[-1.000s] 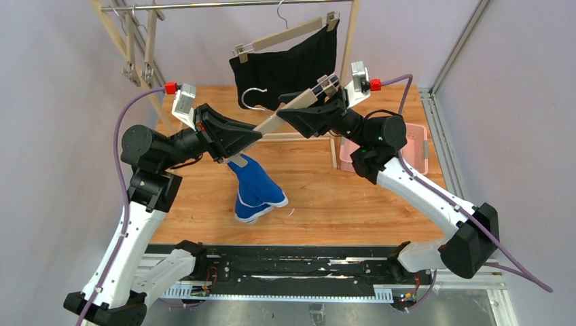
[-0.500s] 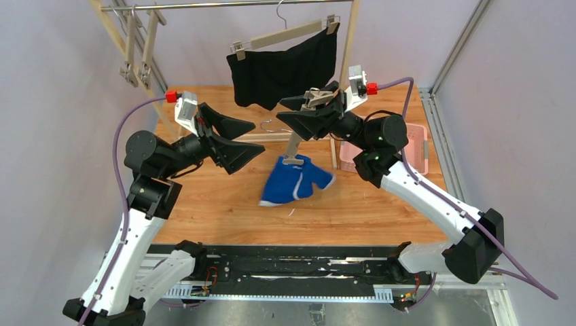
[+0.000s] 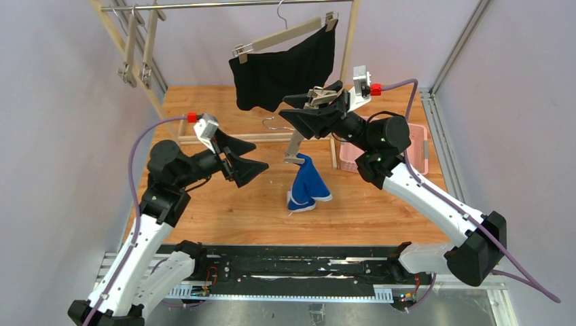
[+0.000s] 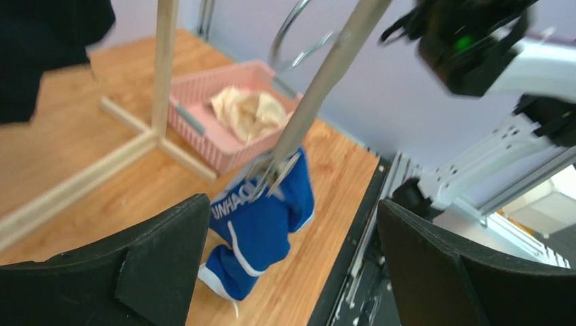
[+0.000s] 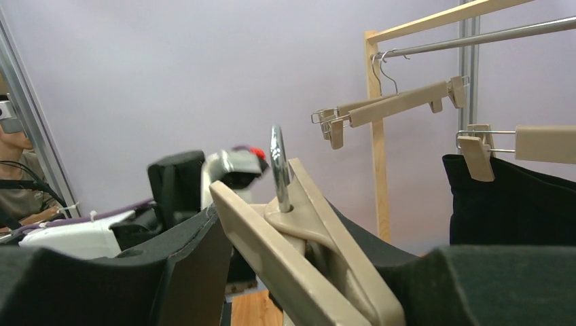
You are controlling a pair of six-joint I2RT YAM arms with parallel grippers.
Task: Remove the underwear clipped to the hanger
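A beige clip hanger (image 3: 296, 142) hangs tilted downward from my right gripper (image 3: 299, 112), which is shut on its upper end; in the right wrist view the hanger (image 5: 319, 258) fills the jaws of that gripper (image 5: 306, 272). The bright blue underwear (image 3: 307, 187) dangles from the hanger's lower clip (image 4: 272, 173), its bottom on the table. My left gripper (image 3: 260, 156) stands open to the left of it, holding nothing; the blue underwear (image 4: 261, 224) shows between its fingers (image 4: 136, 272), farther off. Black underwear (image 3: 285, 68) is clipped to a hanger on the rail. Cream underwear (image 4: 248, 112) lies in the pink basket (image 4: 197, 129).
A wooden rack with a metal rail (image 3: 224, 5) stands at the back, its post (image 3: 350, 41) and base beam (image 3: 272, 137) close to the right arm. Empty hangers (image 3: 139, 47) hang at the rail's left. The pink basket (image 3: 418, 146) is at the right.
My left gripper opened, let go of the hanger's end and drew back to the left. The hanger swung down from my right gripper, the blue underwear dropping with it onto the table.
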